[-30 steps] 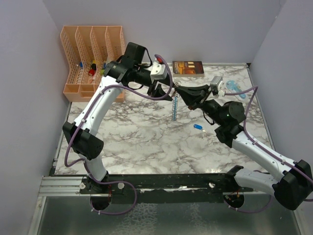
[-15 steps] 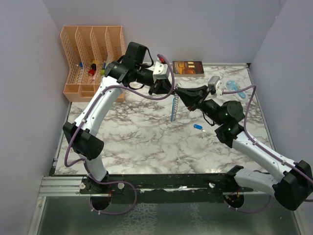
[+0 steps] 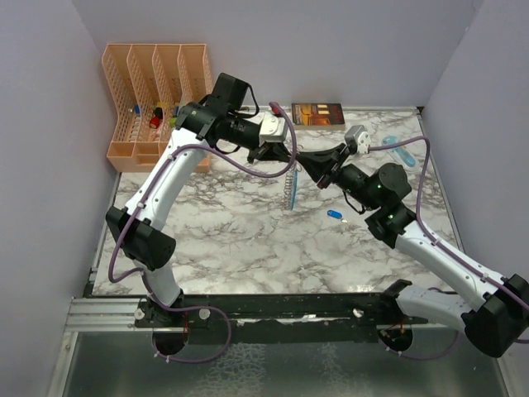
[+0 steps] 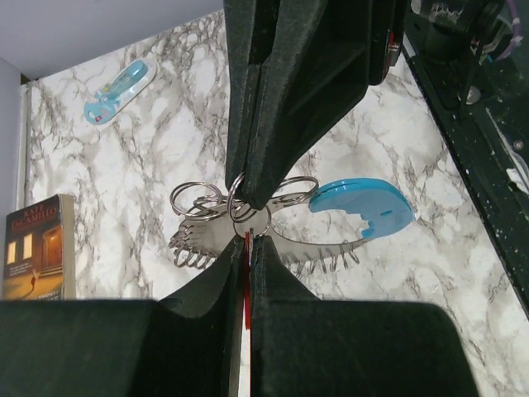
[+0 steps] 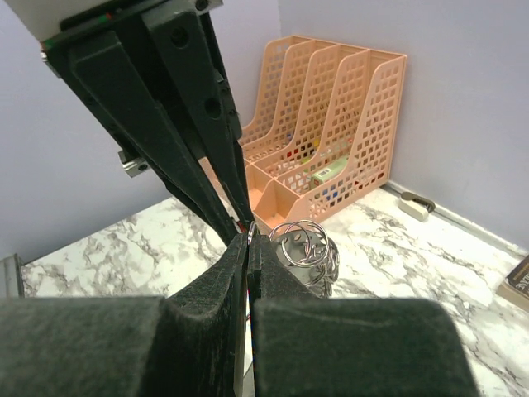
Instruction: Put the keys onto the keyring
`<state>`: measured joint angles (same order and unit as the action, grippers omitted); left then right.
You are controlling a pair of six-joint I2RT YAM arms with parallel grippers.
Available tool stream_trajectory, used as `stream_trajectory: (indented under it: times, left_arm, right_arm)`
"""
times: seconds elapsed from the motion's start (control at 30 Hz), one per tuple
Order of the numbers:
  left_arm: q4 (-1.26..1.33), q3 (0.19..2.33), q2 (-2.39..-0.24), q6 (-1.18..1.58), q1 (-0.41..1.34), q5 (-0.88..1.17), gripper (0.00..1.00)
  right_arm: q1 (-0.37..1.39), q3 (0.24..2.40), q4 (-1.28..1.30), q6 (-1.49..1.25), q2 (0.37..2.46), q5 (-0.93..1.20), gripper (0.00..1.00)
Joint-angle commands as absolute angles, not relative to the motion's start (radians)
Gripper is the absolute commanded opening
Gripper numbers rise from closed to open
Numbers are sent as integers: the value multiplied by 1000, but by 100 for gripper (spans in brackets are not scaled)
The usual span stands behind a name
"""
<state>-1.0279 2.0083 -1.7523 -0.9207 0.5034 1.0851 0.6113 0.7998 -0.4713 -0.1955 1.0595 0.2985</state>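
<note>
Claws meet tip to tip in mid-air above surface. Right claw clamped on rings of keyring; coiled strap hangs just below. Left claw closed on red key, thin red edge showing between fingers. Blue key lies on surface below right claw, apart.

- Red key, under the keyring: only a thin sliver shows, the rest hidden between the left fingers.
- Book, left of the keyring: cut by the edge.
- Rack contents: too small to tell.
</note>
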Motion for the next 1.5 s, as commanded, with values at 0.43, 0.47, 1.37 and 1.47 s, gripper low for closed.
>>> stream_trajectory:
  times: [0.43, 0.47, 1.37, 1.47]
  left_arm:
    - [-1163, 2099, -1745, -1075, 569, 967, 0]
    - [-1162, 2103, -1745, -1075, 569, 961, 0]
    - [-1108, 1999, -1716, -1071, 569, 909, 0]
    - [-1076, 1925, -1703, -1065, 569, 912, 0]
  right_arm:
    - [607, 850, -413, -173, 1042, 295, 1]
    - [607, 846, -407, -170, 1037, 295, 1]
    - [606, 860, -76, -161, 947, 153, 46]
    - [585, 921, 95, -173, 1009, -4, 49]
